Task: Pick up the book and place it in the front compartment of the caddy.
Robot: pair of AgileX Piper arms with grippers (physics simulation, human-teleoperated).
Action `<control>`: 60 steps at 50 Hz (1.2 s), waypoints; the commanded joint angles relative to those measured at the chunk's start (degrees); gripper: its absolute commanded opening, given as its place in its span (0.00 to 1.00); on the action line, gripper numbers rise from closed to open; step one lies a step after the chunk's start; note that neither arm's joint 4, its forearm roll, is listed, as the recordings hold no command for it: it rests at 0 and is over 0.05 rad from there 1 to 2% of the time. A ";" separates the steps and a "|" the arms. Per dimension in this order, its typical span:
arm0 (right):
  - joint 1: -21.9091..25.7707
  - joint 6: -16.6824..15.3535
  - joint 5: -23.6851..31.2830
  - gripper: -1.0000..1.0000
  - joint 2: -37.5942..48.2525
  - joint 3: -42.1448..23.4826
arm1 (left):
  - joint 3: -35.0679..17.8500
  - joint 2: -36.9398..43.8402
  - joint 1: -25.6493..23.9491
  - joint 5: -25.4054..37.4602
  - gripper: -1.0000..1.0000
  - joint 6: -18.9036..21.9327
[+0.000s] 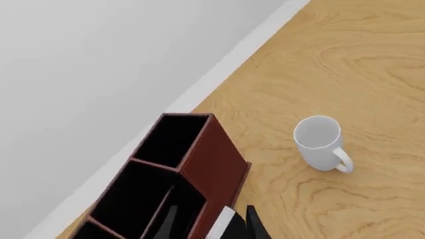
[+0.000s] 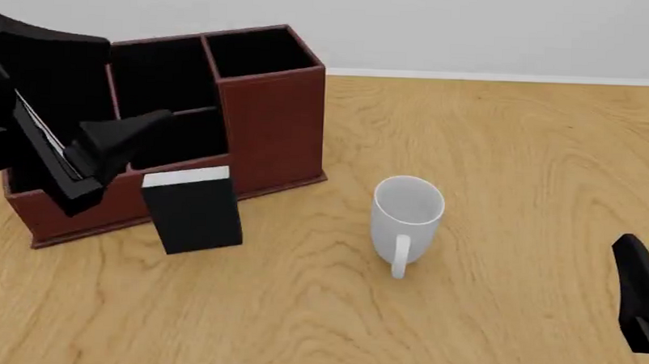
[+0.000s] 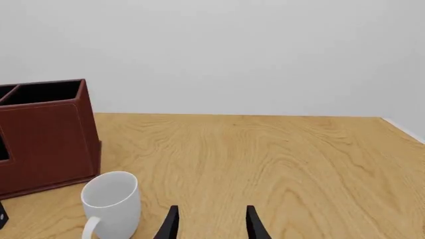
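The book (image 2: pixel 193 210) stands upright on the table (image 2: pixel 499 156), touching or just in front of the caddy's (image 2: pixel 264 115) low front wall, white page edge uppermost; the mug (image 2: pixel 407 217) stands beside the caddy's taller end, apart from it. The left gripper (image 2: pixel 121 146) hangs over the caddy's front compartment, just beside the book, which it does not hold. Risk: a free-standing book is likely to tip if a finger brushes its top during the approach, and a grasp taken off-centre could let it swing and catch the caddy's front wall on the way in. In the left wrist view the left gripper's fingers (image 1: pixel 251 224) appear apart, with the book's white edge (image 1: pixel 222 224) seen between them, though contact cannot be told. The right gripper (image 3: pixel 209 221) rests well away from the caddy, past the mug, jaws apart and empty.
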 commanded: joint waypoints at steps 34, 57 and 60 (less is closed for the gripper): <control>0.00 0.01 -0.09 1.00 0.23 -0.13 | -13.14 15.43 -1.59 18.65 1.00 7.91; 0.01 -0.02 -0.43 1.00 0.52 -0.10 | -11.10 20.16 0.14 16.20 1.00 8.66; 0.01 0.00 -0.43 1.00 0.54 -0.10 | -11.27 20.58 0.20 16.16 1.00 8.55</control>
